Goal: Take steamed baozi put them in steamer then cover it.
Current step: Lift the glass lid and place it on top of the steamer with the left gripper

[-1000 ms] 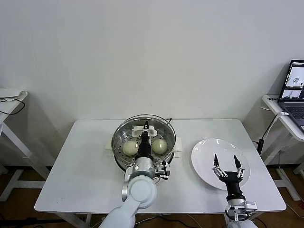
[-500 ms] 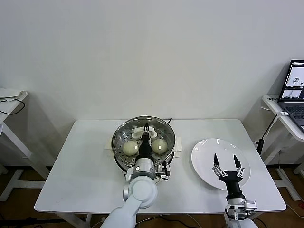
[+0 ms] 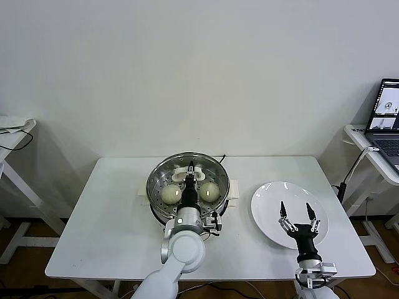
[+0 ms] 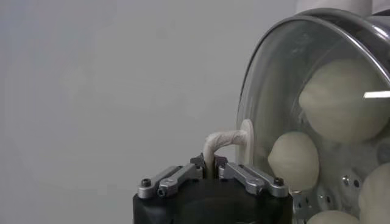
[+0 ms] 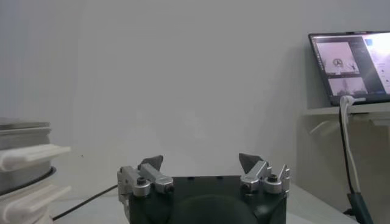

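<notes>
A round glass lid (image 3: 188,163) with a metal rim lies over the shiny steamer (image 3: 153,198) at the table's middle. My left gripper (image 3: 190,169) is shut on the lid's white loop handle (image 4: 222,141). Two cream baozi (image 3: 171,194) (image 3: 209,190) show through the glass in the head view. The left wrist view looks through the lid (image 4: 268,85) at several baozi (image 4: 341,100) on the perforated tray. Whether the lid rests fully on the rim I cannot tell. My right gripper (image 3: 297,215) hangs open over the white plate (image 3: 274,193), its fingers (image 5: 152,163) holding nothing.
The steamer's white side handle (image 5: 27,157) shows at the edge of the right wrist view. A laptop (image 3: 386,115) sits on a side table at the far right, with a cable (image 3: 352,168) hanging down. Another side table (image 3: 12,134) stands at the far left.
My left arm has sunk very slightly with the lid handle in its grip. The right arm has not moved.
</notes>
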Motion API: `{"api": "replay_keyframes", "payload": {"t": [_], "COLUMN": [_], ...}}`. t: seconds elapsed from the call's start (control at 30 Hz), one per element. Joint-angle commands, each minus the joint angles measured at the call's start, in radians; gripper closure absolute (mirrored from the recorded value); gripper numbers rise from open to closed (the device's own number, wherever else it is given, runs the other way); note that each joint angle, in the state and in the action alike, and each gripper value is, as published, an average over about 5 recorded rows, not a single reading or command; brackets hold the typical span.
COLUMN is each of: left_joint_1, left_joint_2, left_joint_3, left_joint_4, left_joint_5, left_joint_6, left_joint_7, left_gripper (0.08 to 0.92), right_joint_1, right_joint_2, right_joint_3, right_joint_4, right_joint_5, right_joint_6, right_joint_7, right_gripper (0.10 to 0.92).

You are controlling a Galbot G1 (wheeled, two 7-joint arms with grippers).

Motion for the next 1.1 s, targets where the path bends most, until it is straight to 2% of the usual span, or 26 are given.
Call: {"api": "replay_keyframes", "payload": {"t": [0.03,1.1], "left_joint_1": [0.003,0.017], "left_joint_2": [-0.002,-0.004], "left_joint_3": [-0.002,-0.014], "left_joint_4": [0.002,0.01], "left_joint_5": [-0.002,-0.01], "left_joint_6": [-0.002,-0.02], "left_joint_7": [-0.004,-0.023], "left_gripper": [0.809,0.809], "right_joint_1": [0.0,-0.002], "right_joint_2": [0.0,-0.002], "right_joint_3": [-0.001,-0.003], "right_joint_4": [0.003,0.011], "right_joint_5": [-0.001,-0.008], "right_joint_6": [0.0,0.0], "right_joint_7": [0.0,-0.005], "right_gripper": [0.203,0.203]}}
